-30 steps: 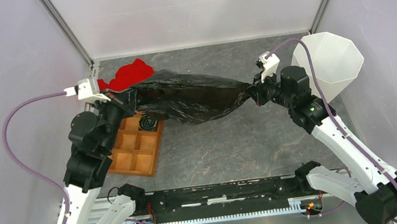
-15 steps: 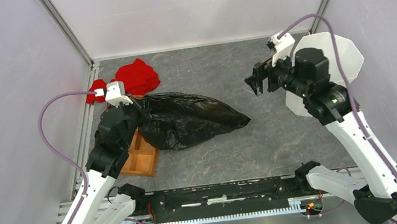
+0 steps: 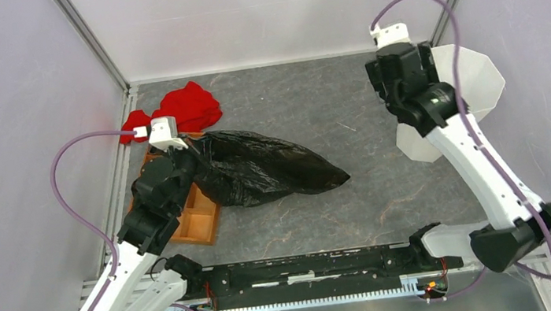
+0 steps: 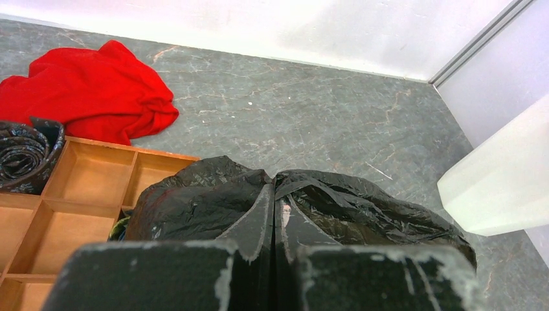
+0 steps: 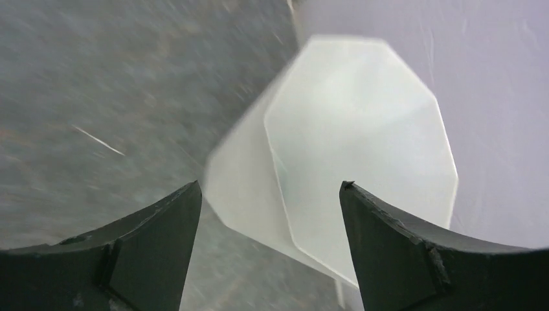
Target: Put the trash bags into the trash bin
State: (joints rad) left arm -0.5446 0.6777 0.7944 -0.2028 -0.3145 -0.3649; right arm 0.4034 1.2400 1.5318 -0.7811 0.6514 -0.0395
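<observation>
Black glossy film, one item: the trash bag [image 3: 267, 174] is laid slack and crumpled on the grey stone-patterned table [image 3: 312, 95], left of centre, with its tapered end pointed to the right. Its gathered left end is clamped in the left claw [image 4: 275, 253], the two fingers being pressed together on a fold of the film, as is seen in the left wrist view. The bag is draped partly over an orange compartment tray [image 3: 199, 216], which is set at the left edge of the table beneath the left arm. A dark rolled band [image 4: 26, 152] is held in one of the tray's far left compartments. A red cloth [image 3: 187, 108] is bunched just beyond the tray, near the far left corner, and is seen close to the bag but apart from it. White translucent plastic, one item: the trash bin [image 5: 362, 142] is placed at the far right of the table, beside the right wall, and is partly hidden behind the right arm in the top view. Its many-sided mouth is presented to the right wrist camera; whether it is upright or leaning cannot be told. The right claw [image 5: 268, 194] is held above the table near the bin, its fingers spread wide with nothing between them. The bag is kept outside the bin and well apart from it.
</observation>
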